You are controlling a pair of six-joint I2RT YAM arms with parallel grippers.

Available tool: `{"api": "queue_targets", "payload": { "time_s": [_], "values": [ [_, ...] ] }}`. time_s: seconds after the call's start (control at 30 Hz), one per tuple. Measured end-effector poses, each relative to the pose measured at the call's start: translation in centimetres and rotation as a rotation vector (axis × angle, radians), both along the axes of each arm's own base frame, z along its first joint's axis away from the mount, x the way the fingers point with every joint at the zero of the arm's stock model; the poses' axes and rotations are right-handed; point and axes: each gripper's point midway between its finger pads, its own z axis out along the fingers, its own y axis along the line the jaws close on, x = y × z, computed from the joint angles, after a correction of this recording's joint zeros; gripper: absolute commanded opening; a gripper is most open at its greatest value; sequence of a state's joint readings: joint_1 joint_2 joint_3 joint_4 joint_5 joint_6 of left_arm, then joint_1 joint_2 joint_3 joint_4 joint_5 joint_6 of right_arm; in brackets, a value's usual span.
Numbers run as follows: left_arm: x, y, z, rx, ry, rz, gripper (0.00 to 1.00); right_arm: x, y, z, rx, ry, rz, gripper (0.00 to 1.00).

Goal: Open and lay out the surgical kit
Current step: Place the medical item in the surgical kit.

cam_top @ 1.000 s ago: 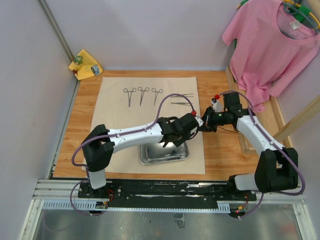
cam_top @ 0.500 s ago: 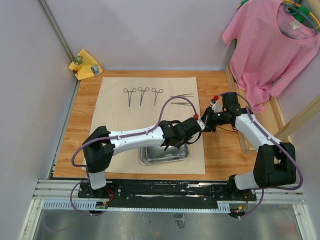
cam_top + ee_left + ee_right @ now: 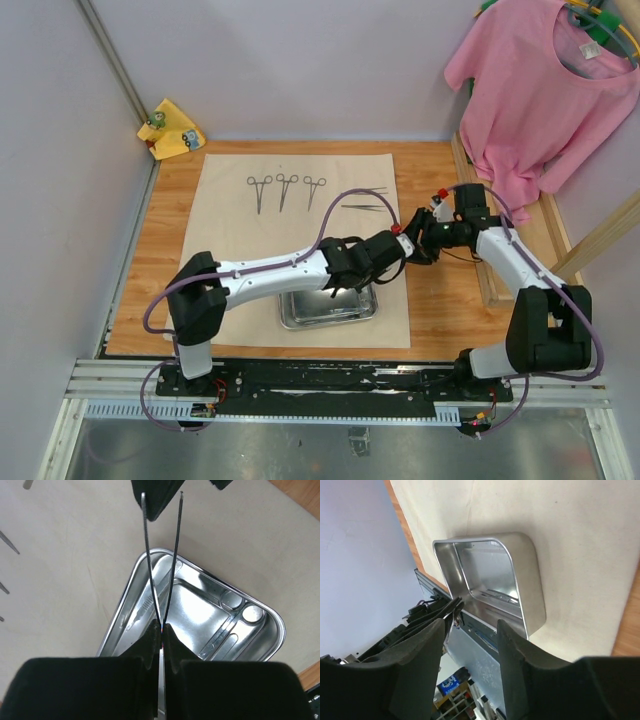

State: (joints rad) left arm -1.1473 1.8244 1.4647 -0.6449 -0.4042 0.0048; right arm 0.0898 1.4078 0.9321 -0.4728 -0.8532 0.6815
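The cloth wrap (image 3: 240, 270) covers the counter's (image 3: 450, 300) middle. On it, the tray (image 3: 300, 318) sits toward the near edge. Three forceps (image 3: 286, 190) lie in a row toward the far edge, with tweezers (image 3: 365, 207) to their right. A yellow cloth (image 3: 172, 130) sits at the far left corner.

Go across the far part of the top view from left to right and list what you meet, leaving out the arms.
small yellow cloth → row of three ring-handled steel forceps → slim steel tweezers laid flat → pink T-shirt hanging at the right.
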Motion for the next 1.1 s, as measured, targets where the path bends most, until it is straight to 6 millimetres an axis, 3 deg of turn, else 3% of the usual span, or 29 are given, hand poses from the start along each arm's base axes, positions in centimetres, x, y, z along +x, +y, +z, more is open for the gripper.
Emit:
{"api": "queue_targets", "payload": {
  "time_s": [0.2,0.37,0.57,0.7,0.9,1.1],
  "values": [
    [1.9,-0.1,1.2,-0.017,-0.001,-0.041,0.02,0.4,-2.3,1.0,-0.027,-0.059,-0.055,0.57],
    [5.9,0.3,3.5,-0.085,0.002,-0.088,0.02,-0.7,-3.2,3.3,-0.060,-0.172,-0.058,0.57],
    [10.0,-0.1,5.3,-0.101,-0.014,-0.193,0.01,-2.2,-3.9,4.5,-0.091,-0.238,-0.065,0.58],
    [11.9,-0.7,4.3,-0.071,0.011,-0.275,0.00,-3.5,-4.2,5.1,-0.115,-0.275,-0.065,0.58],
    [14.1,1.1,1.3,0.020,0.068,-0.356,0.00,-4.8,-4.5,5.3,-0.143,-0.306,-0.057,0.59],
    [16.2,1.5,0.6,0.062,0.074,-0.420,0.01,-5.2,-4.5,5.4,-0.148,-0.313,-0.051,0.59]
  ]
}}
